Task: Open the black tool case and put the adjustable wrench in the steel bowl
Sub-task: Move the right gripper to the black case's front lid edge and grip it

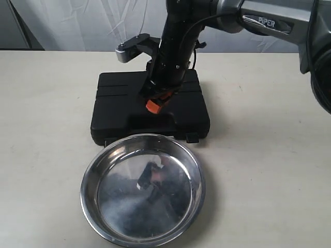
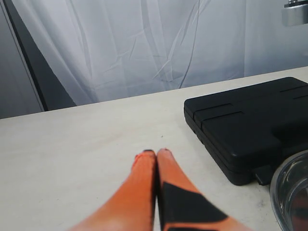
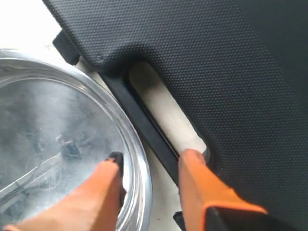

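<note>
My left gripper [image 2: 156, 153] is clenched on nothing, its orange fingers pressed tip to tip above the bare pale table [image 1: 46, 103]. The flat black moulded plastic tool case [image 1: 124, 103] lies off to one side of it and apart from it.

My right gripper [image 3: 153, 156] is released and hangs low over the near edge of that case. One finger is above the rolled rim of the wide, shiny steel bowl [image 1: 116, 204], and the other is at the handle cutout [image 3: 163, 110]. The bowl sits just beside the case's handle edge and holds only reflections.

The case lid is shut, so I cannot see the adjustable wrench. I take it to be inside.

I expect the case to be stiff and fairly light, and its pebbled skin should give my pads some bite. The lid edge by the cutout looks like the place to lift, though the small tab [image 1: 192, 137] on that edge may be a latch that has to be freed first. I judge the wrench to be hard, heavy for its size and slick at the head, so it is best pinched across its slim handle.

The only writing I can read is "PIPER" [image 1: 267, 22] on my right arm.
</note>
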Motion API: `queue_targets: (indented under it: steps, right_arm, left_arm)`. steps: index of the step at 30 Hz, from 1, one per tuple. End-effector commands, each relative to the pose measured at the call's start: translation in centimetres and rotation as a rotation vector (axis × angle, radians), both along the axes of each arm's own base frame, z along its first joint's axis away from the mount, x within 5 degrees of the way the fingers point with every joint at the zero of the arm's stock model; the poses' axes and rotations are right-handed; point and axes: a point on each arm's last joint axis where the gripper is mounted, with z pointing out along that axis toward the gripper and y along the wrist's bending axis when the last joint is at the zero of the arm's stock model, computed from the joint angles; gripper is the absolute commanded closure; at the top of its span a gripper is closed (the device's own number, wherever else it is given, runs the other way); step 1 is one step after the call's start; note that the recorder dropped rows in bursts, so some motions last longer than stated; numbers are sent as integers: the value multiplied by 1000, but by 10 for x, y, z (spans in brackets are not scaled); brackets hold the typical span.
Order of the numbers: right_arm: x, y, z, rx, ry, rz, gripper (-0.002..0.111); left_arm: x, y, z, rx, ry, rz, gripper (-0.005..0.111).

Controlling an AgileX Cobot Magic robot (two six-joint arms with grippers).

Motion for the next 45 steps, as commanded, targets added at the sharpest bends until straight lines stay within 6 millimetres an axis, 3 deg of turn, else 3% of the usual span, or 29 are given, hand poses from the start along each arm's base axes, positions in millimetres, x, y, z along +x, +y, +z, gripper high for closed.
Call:
queue_targets:
  steps: [1, 6, 16, 27, 35, 41, 45]
  right_arm:
    - [-3, 5, 4, 8, -14, 53, 69]
    - [-10, 15, -2, 3, -12, 115, 71]
    - [-22, 36, -41, -185, -48, 251, 71]
    - [-19, 34, -63, -285, -51, 227, 71]
    - [-19, 34, -65, -292, -52, 225, 71]
    - [-15, 31, -42, -256, -91, 205, 71]
    - [-7, 22, -42, -255, -89, 178, 71]
  left_arm:
    - [0, 0, 1, -5, -4, -4, 106]
    - [0, 0, 1, -5, -4, -4, 106]
    - [0, 0, 1, -5, -4, -4, 106]
    - [0, 0, 1, -5, -4, -4, 106]
    - [0, 0, 1, -5, -4, -4, 106]
    - [0, 0, 1, -5, -4, -4, 106]
    - [0, 0, 1, -5, -4, -4, 106]
